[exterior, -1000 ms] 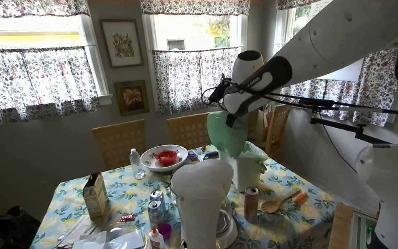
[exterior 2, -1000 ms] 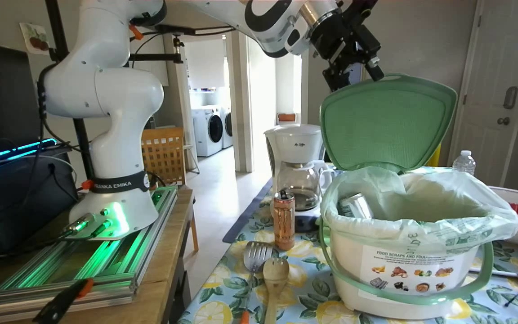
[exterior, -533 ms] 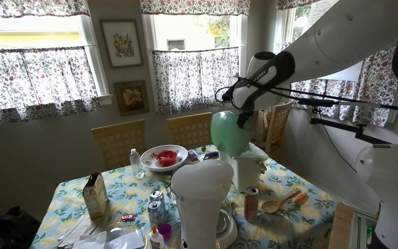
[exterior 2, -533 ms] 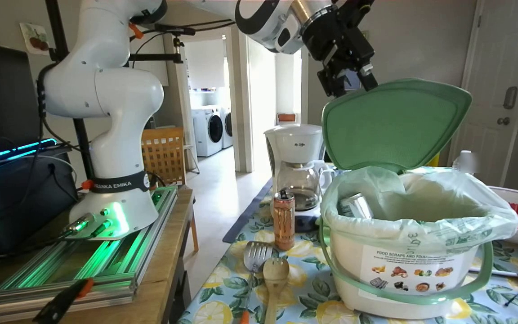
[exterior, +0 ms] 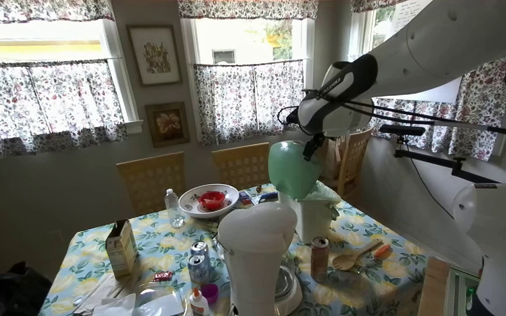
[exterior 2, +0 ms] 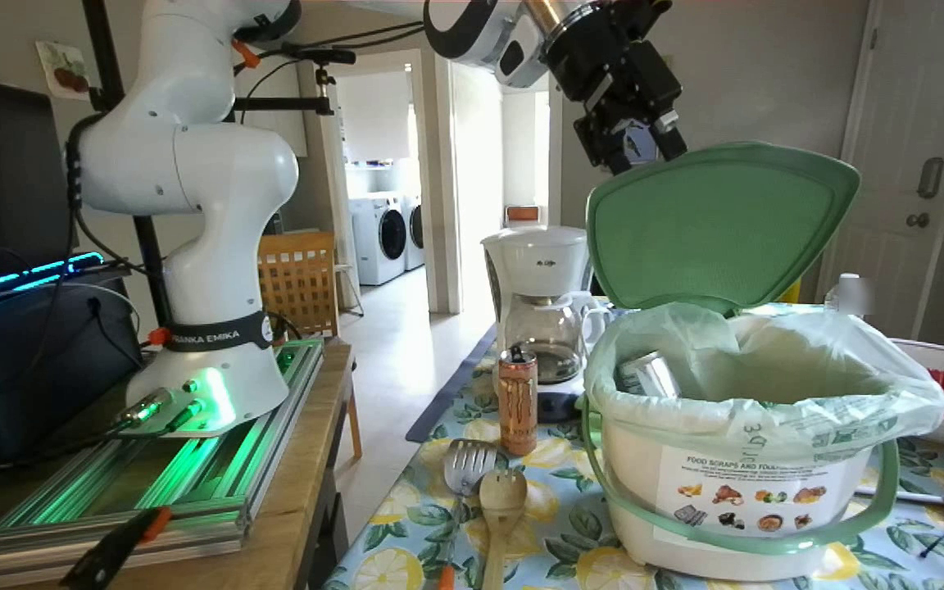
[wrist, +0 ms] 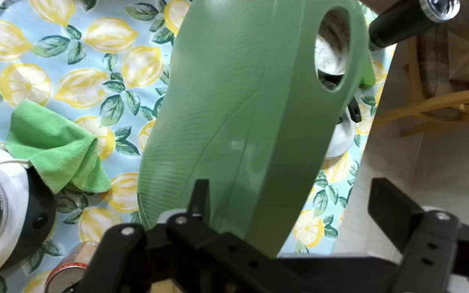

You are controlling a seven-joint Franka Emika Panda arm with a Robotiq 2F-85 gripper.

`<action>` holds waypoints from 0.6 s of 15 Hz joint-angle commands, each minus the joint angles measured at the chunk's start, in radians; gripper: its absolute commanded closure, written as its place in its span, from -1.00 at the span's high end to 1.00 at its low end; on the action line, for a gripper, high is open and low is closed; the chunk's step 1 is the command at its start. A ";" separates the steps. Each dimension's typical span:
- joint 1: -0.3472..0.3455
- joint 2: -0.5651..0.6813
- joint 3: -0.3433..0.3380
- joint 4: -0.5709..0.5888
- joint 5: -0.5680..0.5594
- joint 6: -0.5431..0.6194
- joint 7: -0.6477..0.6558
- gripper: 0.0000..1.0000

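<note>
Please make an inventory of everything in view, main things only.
tablecloth: one, blue and yellow, under bin
bin: one, white, on tablecloth
lid: one, green, open above bin
coffee maker: one, white, on tablecloth
cans: four, one orange, three silver, tablecloth and bin
bowls: two, white and red, nested
bottle: one, clear, beside bowls
box: one, tan, on tablecloth
chairs: at least three, tan, near windows
arm: one, white, above tablecloth
jaws: one pair, black, open by lid

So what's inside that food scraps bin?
A silvery can leans inside the pale green liner of the food scraps bin. The liner's front edge hides the bottom, so anything deeper can't be seen.
</note>
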 commanded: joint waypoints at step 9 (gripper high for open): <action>0.028 0.148 -0.045 -0.006 0.199 -0.047 -0.172 -0.11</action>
